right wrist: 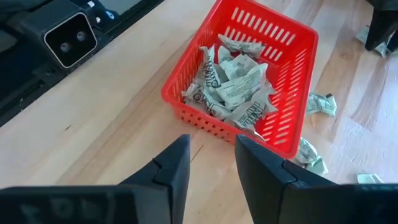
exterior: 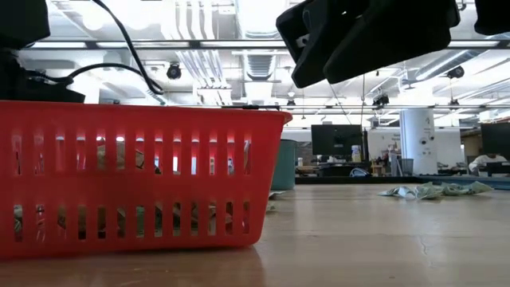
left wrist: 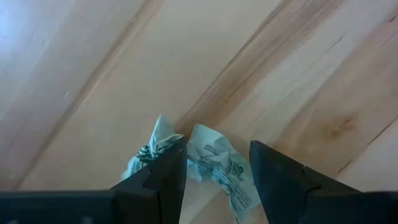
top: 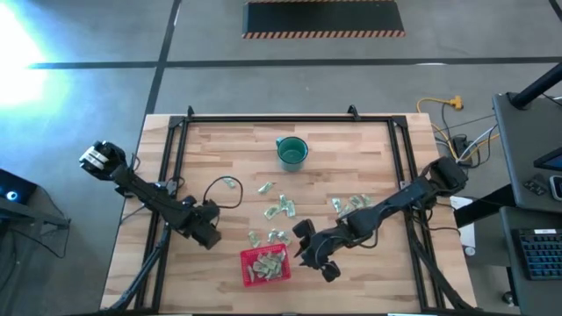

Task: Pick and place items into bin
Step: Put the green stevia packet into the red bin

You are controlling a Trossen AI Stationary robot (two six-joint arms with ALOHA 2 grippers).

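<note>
One small red square plastic basket (right wrist: 292, 74) is holding a heap of pale wrapped packets (right wrist: 233, 87); others are lying loose near one round teal cup (top: 291, 152). The left gripper (left wrist: 217, 177) is straddling one packet (left wrist: 214, 168), jaws apart; the right gripper (right wrist: 211, 165) is hanging empty, narrowly parted, beside the basket.

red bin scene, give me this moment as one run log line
left hand: open around a packet on the table | right hand: open, empty, beside red bin | bin: several packets inside | loose packets left on table

The left gripper (left wrist: 214, 174) hangs low, jaws parted; the right gripper (right wrist: 211, 165) seems raised, jaws empty and apart.
</note>
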